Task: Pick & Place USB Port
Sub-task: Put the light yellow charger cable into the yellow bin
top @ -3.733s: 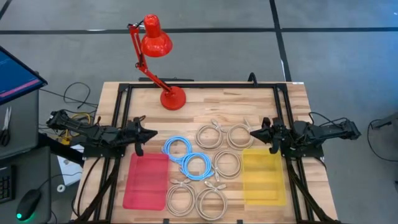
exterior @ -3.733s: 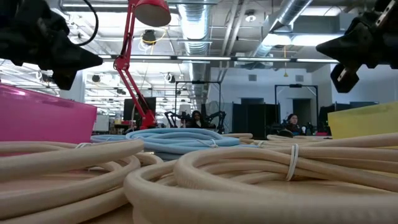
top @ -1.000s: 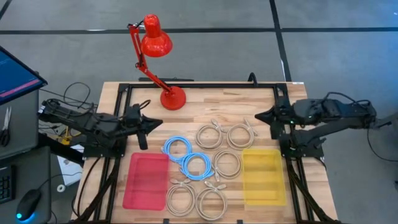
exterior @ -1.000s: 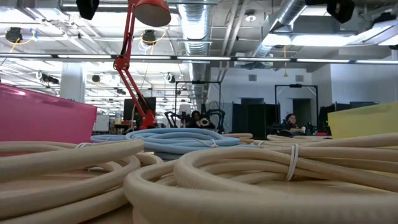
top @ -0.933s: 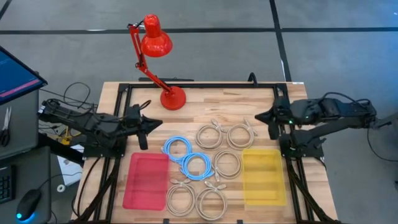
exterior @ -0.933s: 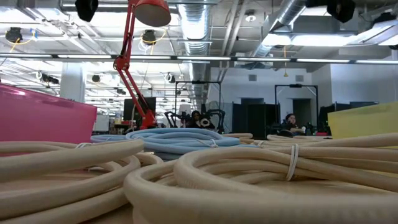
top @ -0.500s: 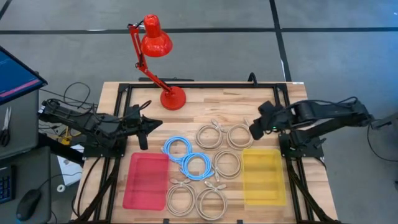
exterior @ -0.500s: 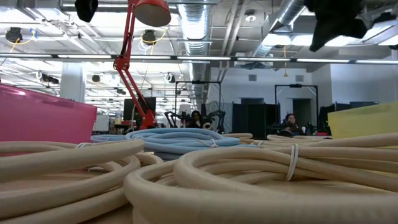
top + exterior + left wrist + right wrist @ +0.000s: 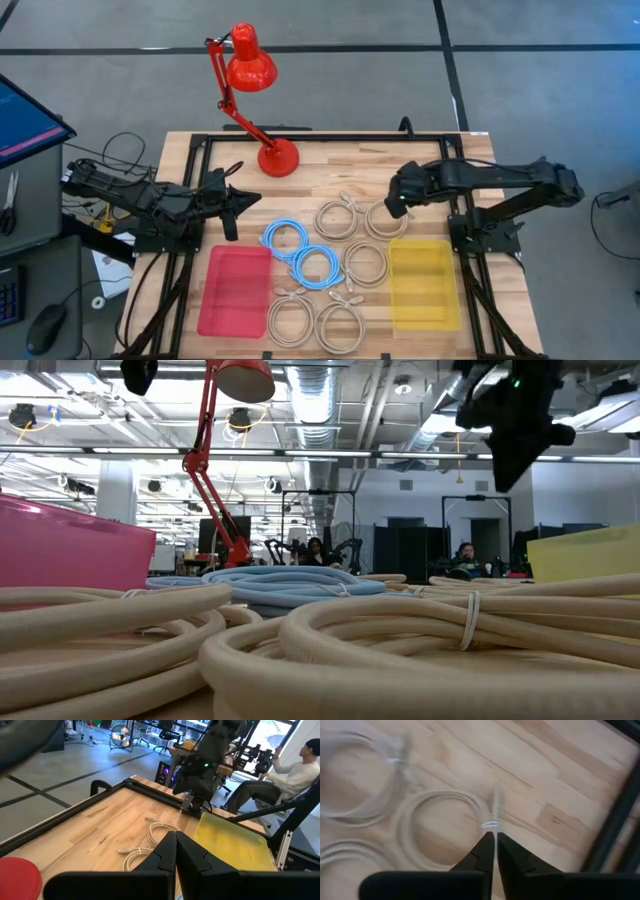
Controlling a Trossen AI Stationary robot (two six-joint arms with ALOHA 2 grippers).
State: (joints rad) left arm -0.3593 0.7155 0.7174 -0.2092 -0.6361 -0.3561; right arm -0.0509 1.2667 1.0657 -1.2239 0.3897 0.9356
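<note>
Several coiled USB cables lie flat on the wooden table: beige coils (image 9: 337, 218) (image 9: 365, 264) (image 9: 290, 318) and two blue ones (image 9: 285, 238) (image 9: 318, 266). My right gripper (image 9: 398, 208) hangs above the far right beige coil (image 9: 385, 220), pointing steeply down, fingers shut and touching nothing. In the right wrist view its tips (image 9: 496, 836) hover just short of that coil's tied end (image 9: 495, 805). My left gripper (image 9: 250, 198) waits shut, held level above the table's left side, left of the blue coils.
A pink bin (image 9: 235, 290) stands near left and a yellow bin (image 9: 424, 283) near right, just in front of my right gripper. A red desk lamp (image 9: 277, 157) stands at the far edge. Black frame rails (image 9: 320, 138) border the table. People sit in the room beyond.
My right gripper has shifted a little toward the table's far edge and sunk lower. It has tipped from nearly level to steeply downward, ending over the far right beige coil. The cables lie as before.
</note>
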